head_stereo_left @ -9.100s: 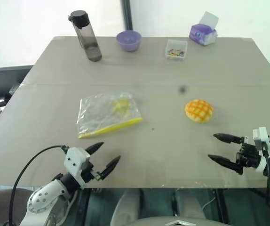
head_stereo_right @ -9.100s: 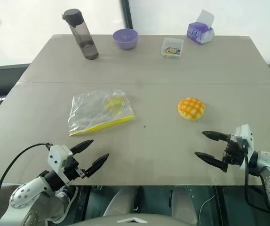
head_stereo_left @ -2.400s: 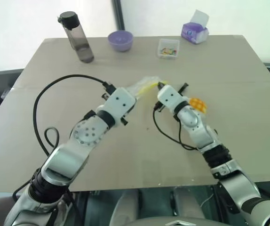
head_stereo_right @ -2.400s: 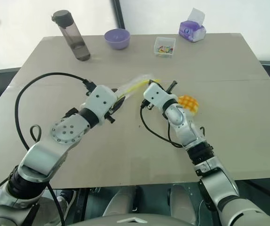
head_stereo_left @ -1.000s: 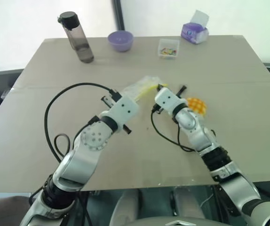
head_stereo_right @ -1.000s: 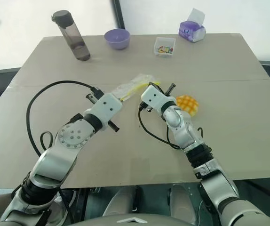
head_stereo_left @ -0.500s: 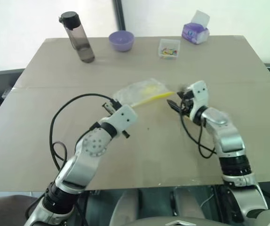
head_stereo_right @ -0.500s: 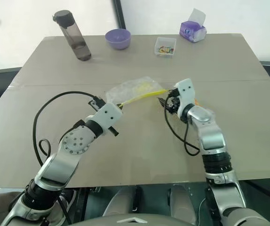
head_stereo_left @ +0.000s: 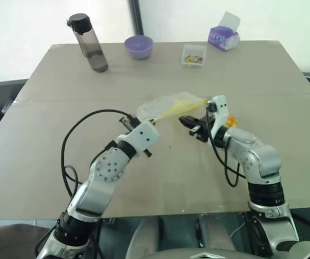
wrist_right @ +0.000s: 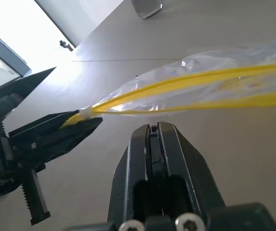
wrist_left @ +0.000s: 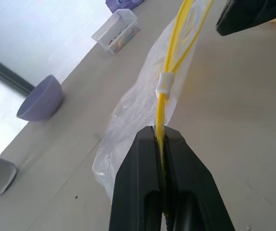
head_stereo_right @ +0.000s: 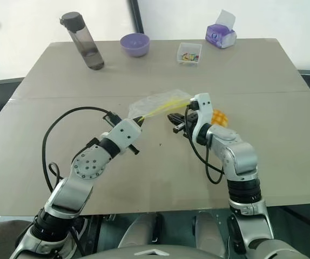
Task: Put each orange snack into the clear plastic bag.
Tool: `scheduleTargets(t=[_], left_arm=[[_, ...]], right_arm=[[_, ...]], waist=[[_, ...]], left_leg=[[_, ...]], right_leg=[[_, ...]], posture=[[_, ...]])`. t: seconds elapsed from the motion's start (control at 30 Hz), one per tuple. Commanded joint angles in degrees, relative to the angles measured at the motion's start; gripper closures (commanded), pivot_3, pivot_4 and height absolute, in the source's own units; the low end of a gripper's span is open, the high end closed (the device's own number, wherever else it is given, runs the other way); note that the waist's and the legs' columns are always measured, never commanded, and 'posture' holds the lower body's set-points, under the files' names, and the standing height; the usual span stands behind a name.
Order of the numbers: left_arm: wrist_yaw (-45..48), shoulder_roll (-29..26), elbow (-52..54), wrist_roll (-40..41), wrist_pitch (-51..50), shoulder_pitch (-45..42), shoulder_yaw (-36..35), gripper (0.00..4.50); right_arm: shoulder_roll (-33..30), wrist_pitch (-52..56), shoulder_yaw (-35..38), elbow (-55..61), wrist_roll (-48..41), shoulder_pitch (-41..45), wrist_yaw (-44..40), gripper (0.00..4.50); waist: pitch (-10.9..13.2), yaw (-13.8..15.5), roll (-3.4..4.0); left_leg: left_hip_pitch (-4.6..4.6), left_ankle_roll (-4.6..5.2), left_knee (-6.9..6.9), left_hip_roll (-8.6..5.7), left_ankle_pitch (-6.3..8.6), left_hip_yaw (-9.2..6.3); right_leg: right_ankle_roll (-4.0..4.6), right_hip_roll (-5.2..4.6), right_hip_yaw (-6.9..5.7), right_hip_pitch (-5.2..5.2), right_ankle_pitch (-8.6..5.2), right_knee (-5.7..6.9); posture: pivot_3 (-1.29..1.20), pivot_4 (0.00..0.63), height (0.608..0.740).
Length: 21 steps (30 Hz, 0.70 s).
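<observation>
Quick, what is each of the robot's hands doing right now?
Left gripper: jaws shut on the clear plastic bag, at its yellow seal strip.
Right gripper: jaws shut, holding nothing.

Head pair: two eyes set high, facing forward and down over the whole bench (head_stereo_left: 63, 70); both share the same scene, slightly offset. Left wrist camera: very near, looking along the left claw (wrist_left: 161, 137) toward the bench's far edge, sharing the purple bowl (wrist_left: 39, 98) with the head pair. Right wrist camera: very near, looking along the right claw (wrist_right: 153, 131) toward the left claw.
</observation>
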State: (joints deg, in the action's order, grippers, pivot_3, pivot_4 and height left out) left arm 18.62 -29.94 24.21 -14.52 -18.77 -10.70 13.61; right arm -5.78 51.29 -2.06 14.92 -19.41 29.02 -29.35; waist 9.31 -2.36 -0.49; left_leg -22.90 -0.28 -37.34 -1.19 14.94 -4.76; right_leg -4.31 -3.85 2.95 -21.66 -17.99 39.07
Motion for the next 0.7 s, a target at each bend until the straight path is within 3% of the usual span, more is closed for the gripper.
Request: scheduleTargets(t=[0.03,0.7], left_arm=[[0.57,-0.08,0.97,-1.16,1.89,0.5,-0.46,4.5],[3.96,2.22,1.03,-1.78,9.1,0.57,1.29,4.5]], right_arm=[[0.72,0.17,0.59,2.53,-2.56,1.11,1.0,4.41],[0.91,-5.38,-3.08,-6.08,0.67,2.62,6.82,4.41]], waist=[[0.0,0.02,0.0],[0.0,-0.05,0.0]], left_leg=[[0.0,0.0,-0.01,0.0,0.0,-0.01],[0.01,0.0,-0.01,0.01,0.0,-0.01]], right_leg=[[0.0,0.0,-0.01,0.0,0.0,0.0],[0.0,0.01,-0.01,0.0,0.0,0.02]], posture=[[0.0,0.15,0.74],[0.0,0.15,0.74]])
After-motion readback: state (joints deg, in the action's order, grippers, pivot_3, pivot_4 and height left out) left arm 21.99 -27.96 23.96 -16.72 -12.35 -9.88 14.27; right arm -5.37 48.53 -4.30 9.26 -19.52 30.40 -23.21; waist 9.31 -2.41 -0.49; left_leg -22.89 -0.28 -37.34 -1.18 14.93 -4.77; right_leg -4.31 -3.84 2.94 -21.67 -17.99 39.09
